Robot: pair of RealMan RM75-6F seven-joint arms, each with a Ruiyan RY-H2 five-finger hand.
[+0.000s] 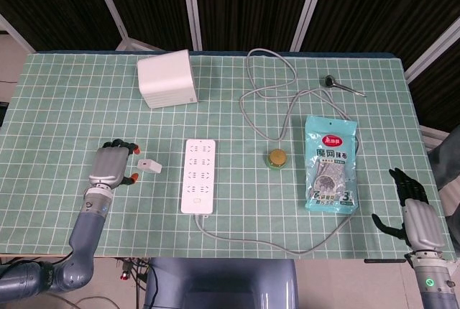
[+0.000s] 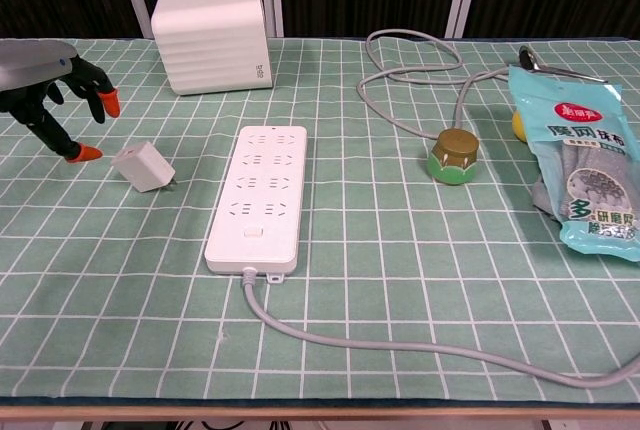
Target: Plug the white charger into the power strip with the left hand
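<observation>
Green checked cloth covers the bench (image 1: 65, 100), and that soft surface matters: I judge it will let a small object skid or tip if I nudge it instead of gripping it. On it, from the biggest thing down: the ribbed white box (image 1: 167, 79) sits at the far side, well clear of my working zone. The white power strip (image 2: 258, 196) lies lengthwise with its sockets facing up and its grey cord (image 2: 400, 345) trailing off the near end toward the right, so my approach from the left is unobstructed. I expect the strip to be light enough to slide when I press down on it.

My left hand (image 2: 45, 85) hovers just left of the white charger (image 2: 143, 166), fingers (image 2: 103, 104) spread and holding nothing; a small gap shows between the orange fingertips and the charger. My right hand (image 1: 415, 215) hovers open at the bench's near right corner, out of the way.

The charger lies tipped on its side between hand and strip, prongs pointing toward the strip. It looks like a small, hard, smooth plastic cube: light, rigid, probably slippery. I would pinch its two flat opposite faces, keeping the prongs exposed, then turn it prongs-down. Open cloth all round it gives room to close in.
</observation>
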